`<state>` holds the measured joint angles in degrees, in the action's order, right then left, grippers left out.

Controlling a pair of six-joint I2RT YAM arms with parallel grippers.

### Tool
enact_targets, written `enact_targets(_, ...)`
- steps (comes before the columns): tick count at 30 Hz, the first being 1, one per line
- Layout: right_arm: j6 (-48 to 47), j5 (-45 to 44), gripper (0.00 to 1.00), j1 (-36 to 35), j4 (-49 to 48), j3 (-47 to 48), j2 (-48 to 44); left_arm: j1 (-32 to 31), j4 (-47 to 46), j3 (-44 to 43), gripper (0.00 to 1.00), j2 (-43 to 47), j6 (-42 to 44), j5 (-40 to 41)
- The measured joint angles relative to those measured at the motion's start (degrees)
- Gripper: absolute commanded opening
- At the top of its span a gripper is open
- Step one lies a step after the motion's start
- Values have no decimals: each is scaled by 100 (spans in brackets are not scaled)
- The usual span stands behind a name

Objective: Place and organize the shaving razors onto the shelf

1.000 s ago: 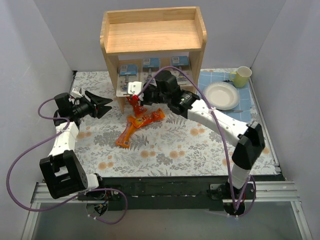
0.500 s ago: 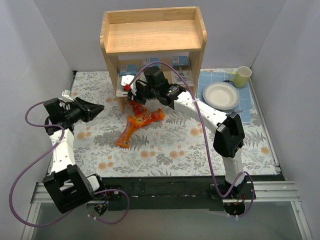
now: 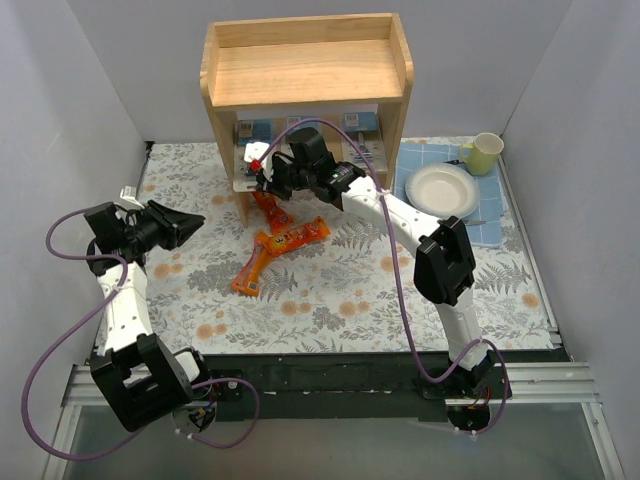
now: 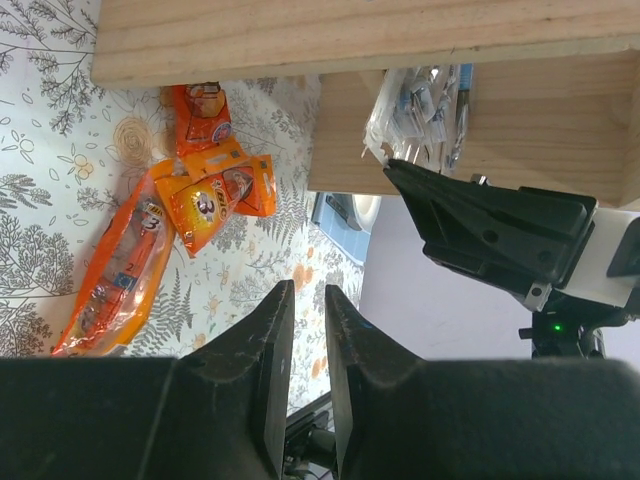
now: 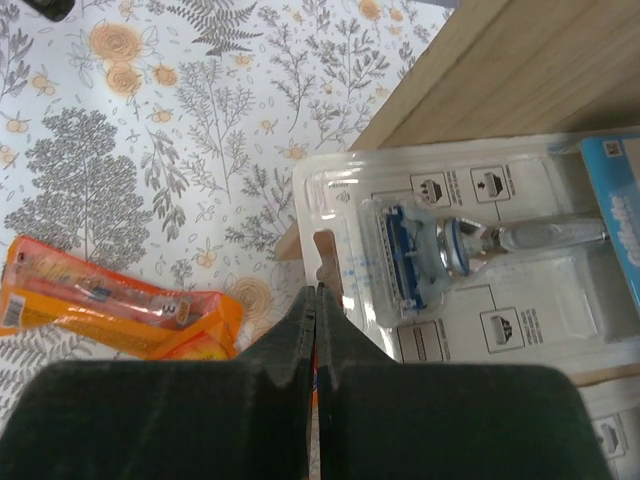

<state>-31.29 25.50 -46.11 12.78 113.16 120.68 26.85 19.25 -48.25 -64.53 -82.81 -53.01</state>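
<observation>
The wooden shelf (image 3: 305, 75) stands at the back of the table. Blue-carded shaving razors (image 3: 255, 132) (image 3: 300, 127) (image 3: 362, 122) lie on its lower tier. My right gripper (image 3: 265, 172) is at that tier's front left corner. In the right wrist view it (image 5: 317, 292) is shut, with nothing between its jaws. Its tip rests against the hang-hole edge of one clear razor pack (image 5: 470, 250) lying flat on the wood. My left gripper (image 3: 198, 222) hovers left of the shelf, its jaws (image 4: 305, 300) a narrow gap apart and empty. From there the pack (image 4: 420, 105) shows above the right gripper (image 4: 500, 235).
Orange snack packets (image 3: 290, 238) (image 3: 250, 270) lie on the floral cloth in front of the shelf, another (image 3: 270, 208) beside its left leg. A white plate (image 3: 443, 190) and a pale green cup (image 3: 485, 152) sit on a blue mat (image 3: 500, 225) at the right.
My right gripper has come down at the lower tier's front left corner. My left gripper has drawn back to the left and narrowed from wide open to a slim gap.
</observation>
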Motion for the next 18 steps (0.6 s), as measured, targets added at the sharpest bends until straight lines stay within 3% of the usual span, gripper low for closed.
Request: enact_targets(18,-302,-435,1,-4,-422,459,365,9,2,223,23,61,-15,-2)
